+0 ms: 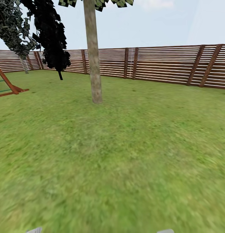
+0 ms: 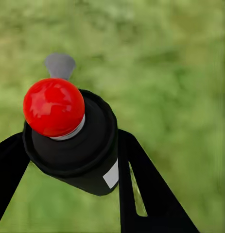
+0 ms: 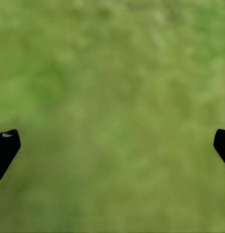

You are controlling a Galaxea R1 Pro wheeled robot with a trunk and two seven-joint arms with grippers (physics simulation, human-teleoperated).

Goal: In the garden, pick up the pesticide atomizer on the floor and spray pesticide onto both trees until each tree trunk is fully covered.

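Observation:
The pesticide atomizer is a black can with a round red top and a grey nozzle. It sits between the two black fingers of my left gripper, which is shut on it above blurred grass. My right gripper is open, its fingertips far apart with only grass between them. In the head view one tree trunk stands ahead and a little left on the lawn. It is a smooth tan-grey pole, bare low down, and its crown is cut off by the upper edge of the picture.
A brown slatted fence runs across the back of the lawn. A dark narrow tree and a leafy tree stand at the back left. A red-brown wooden frame stands at the left edge. Open grass lies between me and the trunk.

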